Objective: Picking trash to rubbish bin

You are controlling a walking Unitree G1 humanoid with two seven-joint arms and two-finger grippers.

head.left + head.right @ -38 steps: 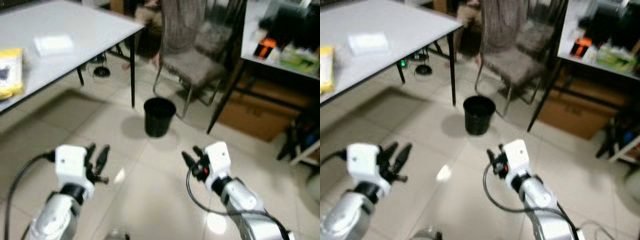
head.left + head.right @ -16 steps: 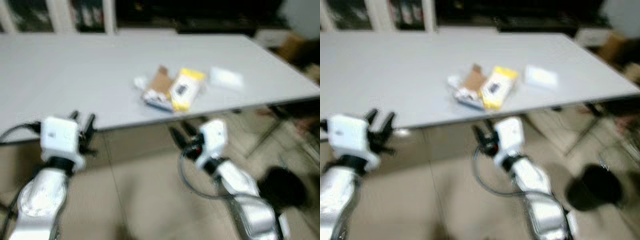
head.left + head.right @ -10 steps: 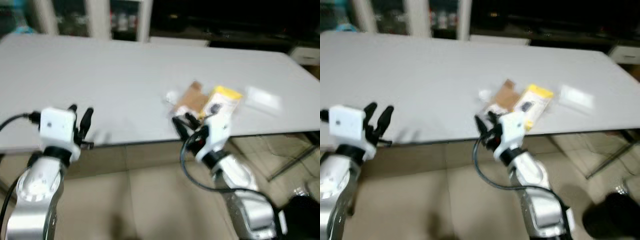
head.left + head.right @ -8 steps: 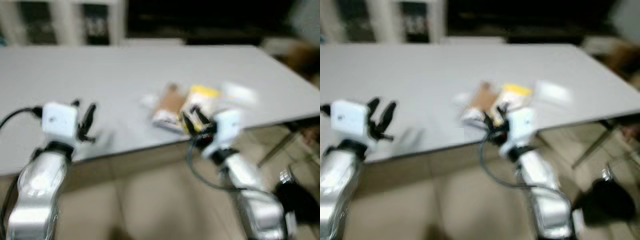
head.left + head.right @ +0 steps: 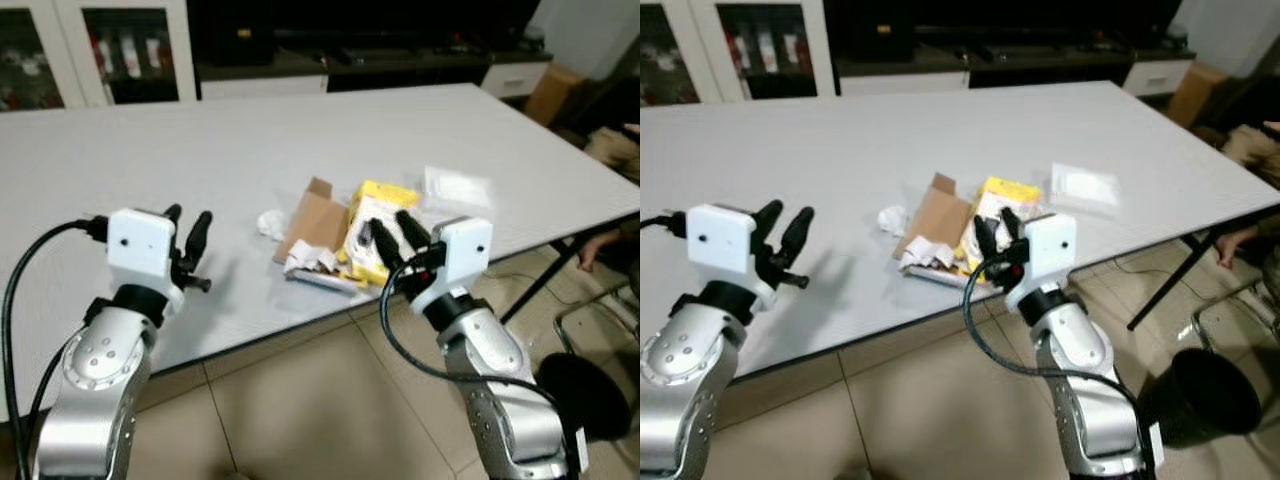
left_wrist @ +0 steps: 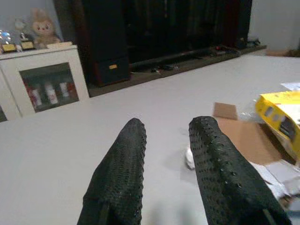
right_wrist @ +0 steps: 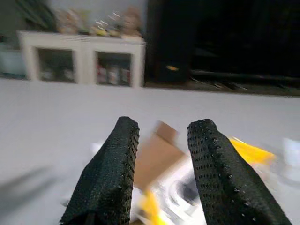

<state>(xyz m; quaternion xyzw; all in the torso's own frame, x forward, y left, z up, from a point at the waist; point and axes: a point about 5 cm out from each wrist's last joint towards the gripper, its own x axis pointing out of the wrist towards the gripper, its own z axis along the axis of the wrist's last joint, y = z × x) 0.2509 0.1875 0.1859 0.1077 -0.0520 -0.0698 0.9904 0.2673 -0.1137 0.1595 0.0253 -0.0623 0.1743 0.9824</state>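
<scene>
A pile of trash lies near the front edge of the grey table (image 5: 150,150): a brown cardboard piece (image 5: 310,225), a yellow packet (image 5: 378,215), crumpled white paper (image 5: 268,224) and a clear plastic bag (image 5: 458,187). My right gripper (image 5: 392,238) is open and hovers just in front of the yellow packet (image 7: 248,150), touching nothing. My left gripper (image 5: 187,240) is open over bare table, well to the left of the pile. Its wrist view has the cardboard (image 6: 243,136) beyond the fingers (image 6: 122,173). The black rubbish bin (image 5: 1200,395) stands on the floor at the right, below the table.
White glass-door cabinets (image 5: 60,50) and a dark low unit (image 5: 350,60) stand behind the table. A person's arm (image 5: 600,240) shows at the right edge, near a chair frame (image 5: 590,305). Beige tiled floor (image 5: 300,420) lies in front of the table.
The camera has swung from the floor and bin to the table, and the picture has sharpened. The trash pile is now close before my right gripper. Both grippers stay open.
</scene>
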